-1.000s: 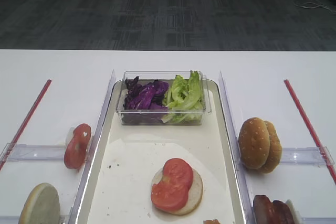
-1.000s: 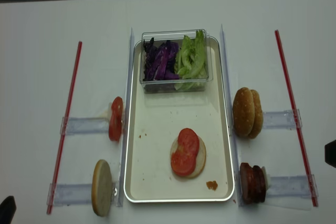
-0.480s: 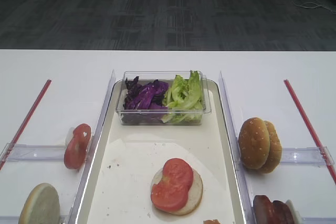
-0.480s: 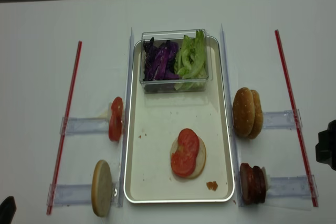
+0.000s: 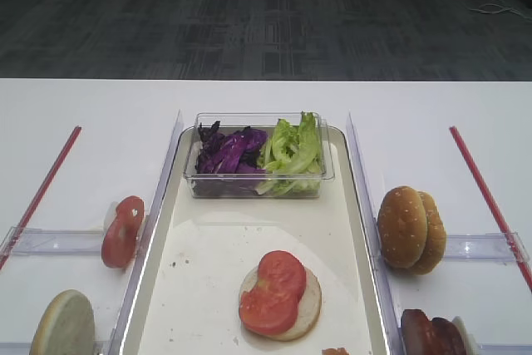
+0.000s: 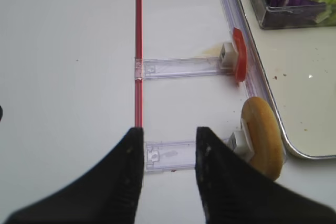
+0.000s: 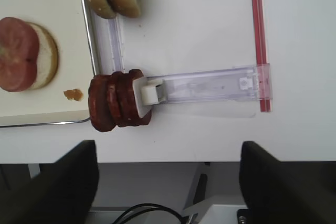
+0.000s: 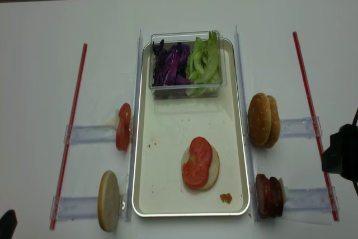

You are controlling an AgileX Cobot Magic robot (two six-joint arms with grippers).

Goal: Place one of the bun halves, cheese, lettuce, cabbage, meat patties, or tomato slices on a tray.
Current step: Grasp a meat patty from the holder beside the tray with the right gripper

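Note:
The cream tray (image 8: 168,132) holds a bun half topped with two tomato slices (image 8: 197,163). At its far end a clear box holds purple cabbage (image 8: 172,64) and green lettuce (image 8: 204,62). On holders to the right stand two bun halves (image 8: 264,120) and the meat patties (image 7: 114,106). On the left stand a tomato slice (image 6: 239,54) and a bun half (image 6: 262,136). A white cheese slice stands beside the patties. My right gripper (image 7: 168,187) is open and empty over the near table edge, beside the patties. My left gripper (image 6: 169,174) is open over a plastic holder, left of that bun half.
Red strips (image 8: 306,99) (image 8: 72,121) run along both outer sides. Clear plastic rails (image 8: 241,93) flank the tray. A small orange scrap (image 8: 225,197) lies in the tray's near right corner. The right arm's dark body (image 8: 340,154) shows at the right edge.
The right arm has come further into the overhead view from the right edge, moving left. The food and the left gripper have not moved.

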